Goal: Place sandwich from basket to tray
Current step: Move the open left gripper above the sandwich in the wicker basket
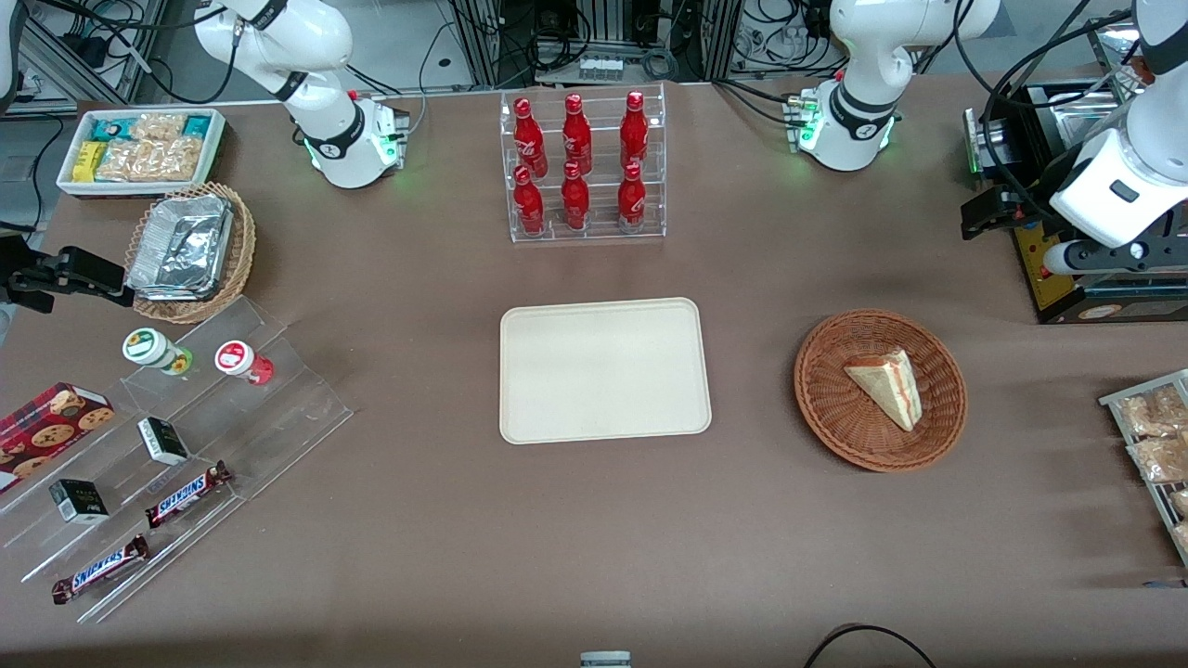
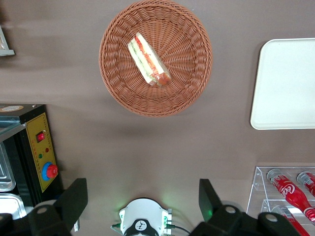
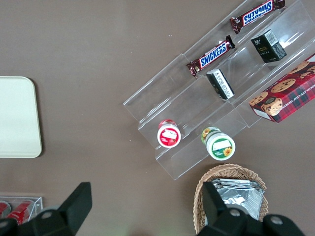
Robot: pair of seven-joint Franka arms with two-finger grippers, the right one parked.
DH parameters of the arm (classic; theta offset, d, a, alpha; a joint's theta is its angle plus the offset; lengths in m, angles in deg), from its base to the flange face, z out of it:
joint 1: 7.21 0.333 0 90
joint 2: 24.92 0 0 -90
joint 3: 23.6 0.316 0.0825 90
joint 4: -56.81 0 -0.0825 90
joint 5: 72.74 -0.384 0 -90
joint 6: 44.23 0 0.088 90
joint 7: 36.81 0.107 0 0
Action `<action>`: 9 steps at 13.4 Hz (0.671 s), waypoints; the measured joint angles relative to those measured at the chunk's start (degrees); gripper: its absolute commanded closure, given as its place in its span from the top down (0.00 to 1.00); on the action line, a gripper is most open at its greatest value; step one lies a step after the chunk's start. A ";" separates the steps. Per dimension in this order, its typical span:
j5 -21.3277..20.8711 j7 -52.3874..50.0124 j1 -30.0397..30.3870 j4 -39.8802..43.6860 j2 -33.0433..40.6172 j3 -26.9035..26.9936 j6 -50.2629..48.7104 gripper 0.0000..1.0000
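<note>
The sandwich (image 1: 886, 385) (image 2: 147, 60), a pale triangular wedge with red and green filling, lies in the round reddish-brown wicker basket (image 1: 835, 417) (image 2: 187, 44). The cream tray (image 1: 603, 371) (image 2: 288, 83) lies flat beside the basket, toward the parked arm's end, with nothing on it. My gripper (image 1: 974, 215) (image 2: 142, 201) hangs high over the table, farther from the front camera than the basket and toward the working arm's end. It is open, its black fingers (image 2: 74, 201) wide apart with nothing between them.
A black box with a yellow switch panel (image 1: 1058, 269) (image 2: 39, 152) stands under my arm. A clear rack of red bottles (image 1: 583, 167) stands farther back than the tray. A wire rack of snack packets (image 1: 1155, 436) sits at the table's edge. An acrylic stand with candy bars (image 1: 186, 436) lies toward the parked arm's end.
</note>
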 measured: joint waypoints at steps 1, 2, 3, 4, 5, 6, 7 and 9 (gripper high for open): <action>0.00 0.00 0.00 0.00 -0.02 0.00 0.15 1.00; 0.00 0.00 0.00 0.00 -0.04 0.00 0.50 1.00; 0.00 0.00 0.00 -0.01 -0.09 0.00 0.82 1.00; 0.00 0.00 0.00 -0.02 -0.16 0.00 1.01 1.00; -0.01 0.00 0.00 -0.12 -0.27 0.00 1.23 1.00; -0.01 0.00 0.00 -0.41 -0.43 0.00 1.59 1.00; -0.01 0.00 0.00 -0.91 -0.65 0.00 2.25 1.00; -0.01 0.00 0.00 -2.67 -1.05 0.00 4.33 1.00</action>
